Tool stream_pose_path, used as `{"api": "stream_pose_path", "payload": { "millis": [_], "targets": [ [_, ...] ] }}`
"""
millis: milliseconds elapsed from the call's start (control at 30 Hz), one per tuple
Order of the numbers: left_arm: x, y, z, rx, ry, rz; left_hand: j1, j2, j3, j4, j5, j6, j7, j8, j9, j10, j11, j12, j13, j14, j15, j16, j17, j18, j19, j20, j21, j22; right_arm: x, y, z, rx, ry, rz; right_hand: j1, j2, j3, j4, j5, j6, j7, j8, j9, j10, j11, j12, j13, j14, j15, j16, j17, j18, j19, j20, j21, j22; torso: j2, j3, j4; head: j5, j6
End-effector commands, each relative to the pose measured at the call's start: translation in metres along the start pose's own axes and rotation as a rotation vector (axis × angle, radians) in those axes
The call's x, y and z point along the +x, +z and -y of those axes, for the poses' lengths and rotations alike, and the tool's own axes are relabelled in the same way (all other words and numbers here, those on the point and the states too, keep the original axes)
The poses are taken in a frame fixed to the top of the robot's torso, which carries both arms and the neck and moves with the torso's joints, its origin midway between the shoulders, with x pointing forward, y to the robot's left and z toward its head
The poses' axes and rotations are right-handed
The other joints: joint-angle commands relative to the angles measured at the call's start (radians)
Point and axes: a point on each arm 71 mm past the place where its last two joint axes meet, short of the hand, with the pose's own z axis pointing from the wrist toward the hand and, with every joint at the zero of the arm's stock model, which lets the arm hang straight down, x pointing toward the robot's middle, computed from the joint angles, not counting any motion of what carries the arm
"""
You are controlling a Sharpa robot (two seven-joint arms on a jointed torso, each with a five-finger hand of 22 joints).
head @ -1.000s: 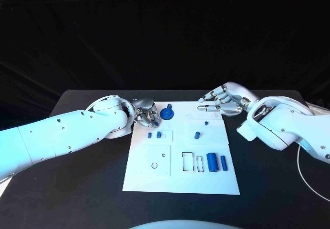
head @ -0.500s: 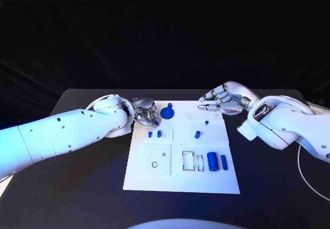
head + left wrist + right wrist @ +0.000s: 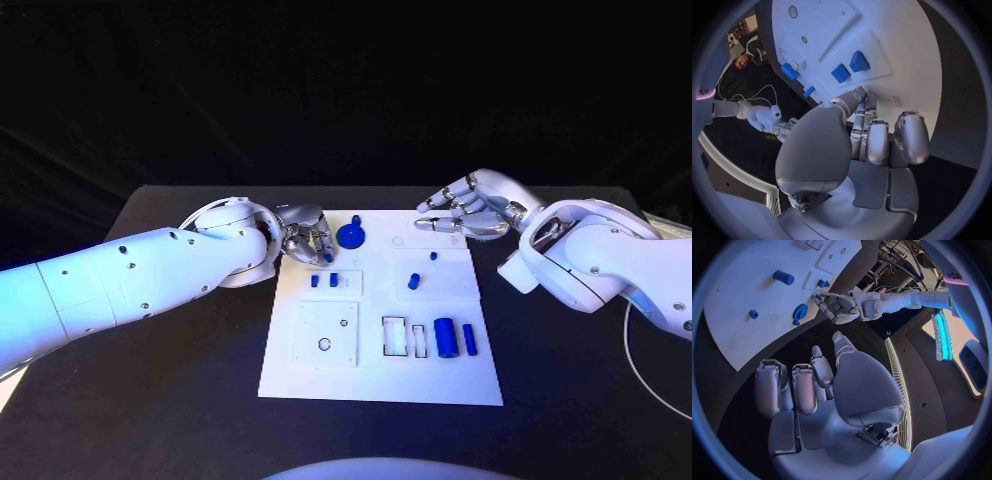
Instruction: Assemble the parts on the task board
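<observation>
A black bench (image 3: 173, 370) is seen from above in the head view, with the white task board (image 3: 382, 385) laid at the centre of the frame. From the left edge the white left arm (image 3: 130, 285) is extended toward the board's upper left corner, where the left hand (image 3: 306, 240) is held with its fingers curled inward; a small blue piece is seen gripped at its fingertips, in this view and in the left wrist view, where the fingers (image 3: 879, 142) are shown folded beside the board's edge. Just right of that hand, a blue gear-shaped part (image 3: 352, 238) is seen on the board's upper portion. Below it, two small blue blocks (image 3: 325, 282) are set side by side in a raised panel. Further right, a small blue peg (image 3: 434, 257) and a short blue piece (image 3: 414, 282) are placed near the board's middle. In the lower right of the board, two blue cylinders (image 3: 454, 340) are laid side by side, just right of two empty rectangular slots (image 3: 404, 338). At the upper right of the frame, the right hand (image 3: 464, 212) is held at the board's upper right corner, fingers bent and loosely apart; no part is seen in it. In the right wrist view its fingers (image 3: 801, 387) are shown curled over the dark bench beside the board.
</observation>
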Motion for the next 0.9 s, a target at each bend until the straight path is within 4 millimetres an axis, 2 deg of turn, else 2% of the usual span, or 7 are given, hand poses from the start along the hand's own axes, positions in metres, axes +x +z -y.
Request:
{"api": "stream_pose_path", "payload": {
  "millis": [33,467,900],
  "targets": [
    [0.003,0.0002,0.0001,-0.002,0.004,-0.026,-0.011,-0.003,0.005,-0.001,-0.007,-0.001,0.008,-0.005,-0.001,0.001,0.008,-0.005,0.0,0.034,0.007,-0.002,-0.003,-0.008,0.028,0.002,-0.002,0.054,0.0012,0.0002,-0.0008,-0.01,-0.002,-0.01,0.007,-0.001,-0.003,0.0,0.005,0.008,0.0,0.003,0.0,0.001,-0.003,0.003,-0.001,0.054,-0.004,-0.003,0.015,0.007,-0.004,-0.002,-0.006,0.019,0.0,0.0,0.0006,-0.001,0.0],
    [0.0044,0.0018,-0.0001,-0.006,0.001,-0.024,-0.028,-0.014,0.02,-0.005,-0.006,-0.04,0.024,-0.035,-0.019,-0.018,0.022,-0.037,-0.006,0.031,0.018,-0.001,-0.012,-0.007,0.025,0.011,-0.007,0.054,0.0012,0.0003,-0.0005,-0.01,-0.002,-0.01,0.007,-0.001,-0.003,0.0,0.005,0.008,0.0,0.003,0.0,0.001,-0.003,0.003,-0.001,0.054,-0.004,-0.003,0.015,0.007,-0.004,-0.002,-0.006,0.019,0.0,-0.0001,0.0002,-0.002,0.001],
    [0.0041,0.0014,-0.001,-0.01,-0.002,-0.019,-0.036,-0.022,0.028,-0.007,-0.006,-0.062,0.031,-0.038,-0.031,-0.024,0.029,-0.049,-0.007,0.029,0.023,-0.002,-0.019,-0.006,0.023,0.016,-0.01,0.053,0.0012,0.0003,-0.0002,-0.008,-0.001,-0.01,0.007,-0.001,-0.003,0.0,0.005,0.008,0.0,0.003,0.0,0.001,-0.003,0.003,-0.001,0.054,-0.004,-0.003,0.015,0.007,-0.004,-0.002,-0.006,0.019,0.0,0.0003,0.0002,-0.001,0.001]
  ]
}}
